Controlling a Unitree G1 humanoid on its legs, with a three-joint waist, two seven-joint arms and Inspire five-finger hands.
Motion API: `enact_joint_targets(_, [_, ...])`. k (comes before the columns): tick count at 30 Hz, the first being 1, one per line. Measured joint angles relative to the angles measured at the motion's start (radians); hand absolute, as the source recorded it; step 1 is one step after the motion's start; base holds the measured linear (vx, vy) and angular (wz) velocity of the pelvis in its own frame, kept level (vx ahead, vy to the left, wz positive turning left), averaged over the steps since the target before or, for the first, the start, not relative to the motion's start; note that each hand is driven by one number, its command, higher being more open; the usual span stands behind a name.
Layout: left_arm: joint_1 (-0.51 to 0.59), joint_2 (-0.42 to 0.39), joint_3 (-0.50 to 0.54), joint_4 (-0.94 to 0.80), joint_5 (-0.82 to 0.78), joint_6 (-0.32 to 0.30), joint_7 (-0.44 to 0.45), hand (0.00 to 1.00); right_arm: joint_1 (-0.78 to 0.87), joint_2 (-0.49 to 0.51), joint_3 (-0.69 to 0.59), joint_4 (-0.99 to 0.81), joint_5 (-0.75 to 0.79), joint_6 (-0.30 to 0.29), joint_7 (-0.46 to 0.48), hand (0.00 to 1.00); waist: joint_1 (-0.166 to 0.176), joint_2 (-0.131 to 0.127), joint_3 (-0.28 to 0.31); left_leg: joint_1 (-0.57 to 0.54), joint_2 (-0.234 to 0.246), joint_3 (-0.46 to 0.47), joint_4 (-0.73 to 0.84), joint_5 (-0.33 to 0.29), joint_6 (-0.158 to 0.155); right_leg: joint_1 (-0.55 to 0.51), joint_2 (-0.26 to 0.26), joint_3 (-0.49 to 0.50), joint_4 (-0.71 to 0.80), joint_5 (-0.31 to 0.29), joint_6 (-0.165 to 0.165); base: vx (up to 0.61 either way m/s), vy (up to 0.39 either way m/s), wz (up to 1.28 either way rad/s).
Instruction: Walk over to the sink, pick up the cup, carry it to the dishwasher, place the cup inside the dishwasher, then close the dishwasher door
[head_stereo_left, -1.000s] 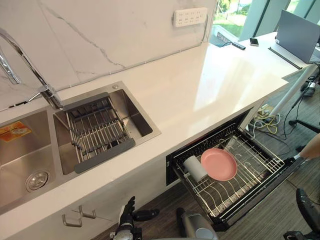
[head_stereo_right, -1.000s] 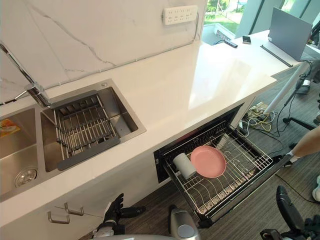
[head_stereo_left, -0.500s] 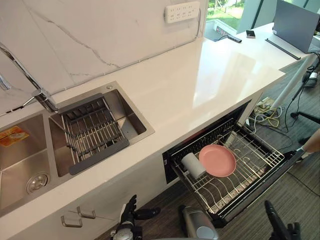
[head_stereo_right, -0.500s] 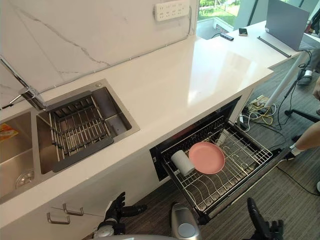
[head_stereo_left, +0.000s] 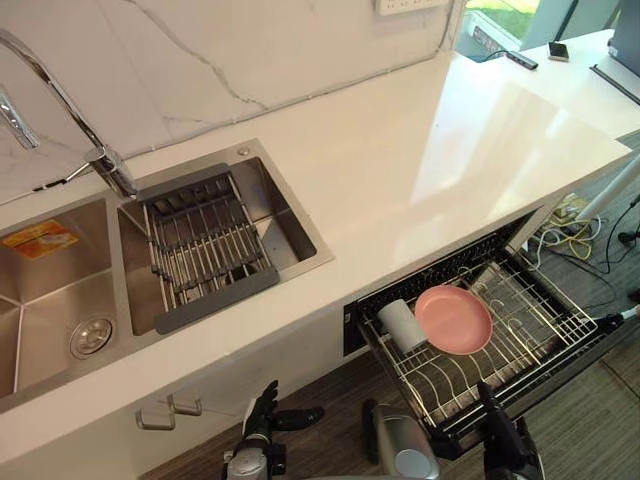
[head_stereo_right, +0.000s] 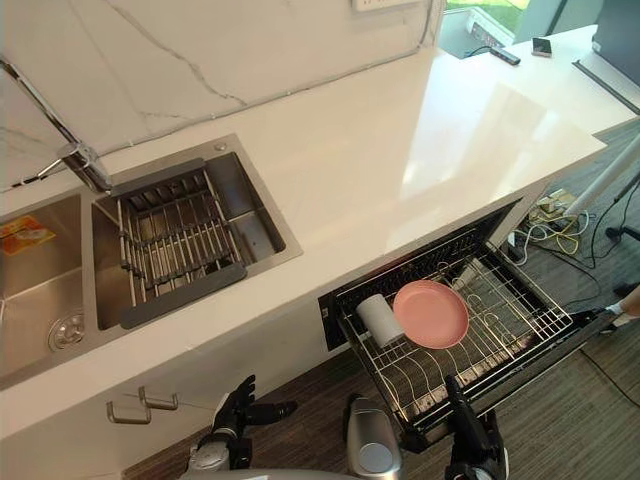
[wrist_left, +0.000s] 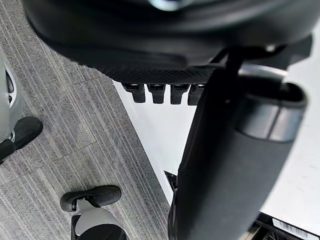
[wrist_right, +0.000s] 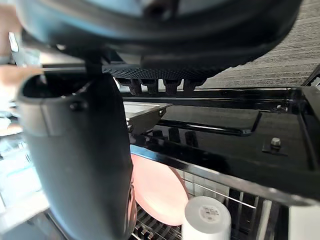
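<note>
Cup (head_stereo_left: 400, 325) lies racked. Left hand (head_stereo_left: 262, 405) and right hand (head_stereo_right: 465, 425) hang open, empty. We judge the door (head_stereo_right: 530, 360) stiff; push its outer edge.

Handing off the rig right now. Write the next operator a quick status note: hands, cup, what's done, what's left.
Left robot hand: open, empty, low by the cabinet front.
Right robot hand: open, empty, near the front edge of the open dishwasher door.
Cup: sits in the rack beside the pink plate.
Done: cup placed inside.
Left: push the door shut.
</note>
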Motion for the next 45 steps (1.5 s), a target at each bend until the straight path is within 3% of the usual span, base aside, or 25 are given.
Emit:
enact_joint_targets(11, [-0.005,0.008,-0.058,0.005,0.007,-0.001,-0.002,1.0,-0.002,-0.027,0.102,-0.037,-0.021,0.001,0.0,1.0,0.031,0.012,-0.021,-0.015,-0.014,-0.065,-0.045,0.044,0.005,0.016,-0.048,-0.094,-0.024,-0.001,-0.004,-0.03,-0.02,0.16])
enact_joint_targets(19, [-0.006,0.02,-0.079,0.015,0.02,-0.007,-0.003,1.0,-0.013,-0.067,0.12,-0.067,-0.102,0.025,-0.036,1.0,0.032,0.026,-0.03,-0.073,-0.023,-0.133,-0.066,0.075,0.025,0.009,-0.07,-0.141,-0.075,0.03,-0.001,-0.03,-0.013,0.23])
enact_joint_targets(27, [-0.002,0.107,-0.096,0.052,0.02,-0.018,-0.002,1.0,-0.128,-0.179,0.206,-0.009,-0.174,0.049,-0.059,1.0,0.044,0.026,-0.032,-0.139,-0.026,-0.238,-0.081,0.118,0.036,0.011,-0.088,-0.189,-0.114,0.059,0.0,-0.02,-0.028,0.35])
enact_joint_targets(35, [-0.005,0.115,-0.099,0.068,0.019,-0.024,-0.003,1.0,-0.29,-0.229,0.226,0.041,-0.18,0.112,-0.127,1.0,0.061,0.035,-0.037,-0.2,-0.021,-0.328,-0.086,0.16,0.039,0.025,-0.094,-0.245,-0.169,0.087,-0.006,-0.05,-0.062,0.32])
enact_joint_targets(45, [-0.006,0.117,-0.098,0.075,0.019,-0.046,-0.015,1.0,-0.325,-0.254,0.269,0.069,-0.187,0.126,-0.174,1.0,0.073,0.038,-0.038,-0.224,0.002,-0.363,-0.078,0.172,0.033,0.057,-0.072,-0.291,-0.234,0.105,-0.012,-0.02,-0.033,0.1])
